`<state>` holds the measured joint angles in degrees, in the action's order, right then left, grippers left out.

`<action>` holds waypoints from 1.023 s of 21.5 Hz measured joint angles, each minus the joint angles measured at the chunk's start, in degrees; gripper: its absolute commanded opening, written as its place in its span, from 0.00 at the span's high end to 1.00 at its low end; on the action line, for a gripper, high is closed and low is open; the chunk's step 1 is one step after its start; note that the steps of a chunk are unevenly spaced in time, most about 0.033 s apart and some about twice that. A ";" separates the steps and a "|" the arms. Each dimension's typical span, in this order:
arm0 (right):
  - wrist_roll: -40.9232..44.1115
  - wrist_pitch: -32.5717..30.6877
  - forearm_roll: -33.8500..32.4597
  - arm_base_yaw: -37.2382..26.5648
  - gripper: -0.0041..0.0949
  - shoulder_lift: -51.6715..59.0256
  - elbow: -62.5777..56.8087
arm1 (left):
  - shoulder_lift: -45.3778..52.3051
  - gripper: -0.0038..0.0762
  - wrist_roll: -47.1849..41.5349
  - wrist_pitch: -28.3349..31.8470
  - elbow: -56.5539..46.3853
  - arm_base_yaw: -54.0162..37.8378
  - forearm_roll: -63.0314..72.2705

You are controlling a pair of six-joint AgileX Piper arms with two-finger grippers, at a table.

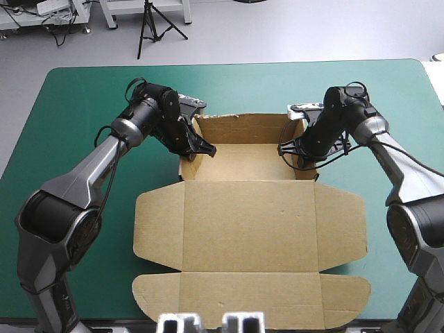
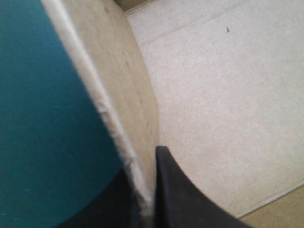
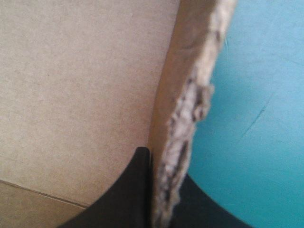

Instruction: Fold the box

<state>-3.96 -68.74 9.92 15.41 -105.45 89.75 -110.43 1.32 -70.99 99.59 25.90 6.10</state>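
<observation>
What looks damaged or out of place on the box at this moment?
The wall of the box clamped in the right pincer has a frayed, chewed-up top edge, its board layers peeling. The left pincer grips the opposite wall, whose edge looks only slightly rough. Nothing else stands out.

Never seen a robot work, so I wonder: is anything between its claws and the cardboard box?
Nothing visible stands between them. The left claw and the right claw are each shut on a raised side wall of the box, with the board pinched directly in each.
</observation>
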 measured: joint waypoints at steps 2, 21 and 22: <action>-0.17 -0.24 -1.73 0.00 0.98 0.00 -0.04 | -1.51 0.96 -0.67 0.26 0.00 0.78 0.05; -7.48 -1.20 -3.63 -0.07 0.16 0.00 1.40 | -1.07 0.30 1.28 0.51 -1.20 1.15 3.65; -7.32 -1.20 -3.63 -0.07 0.16 0.24 1.47 | -0.73 0.30 1.28 0.51 -1.20 1.15 3.65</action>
<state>-11.28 -69.94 6.29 15.34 -105.21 91.22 -111.16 2.61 -70.48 98.39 27.05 9.75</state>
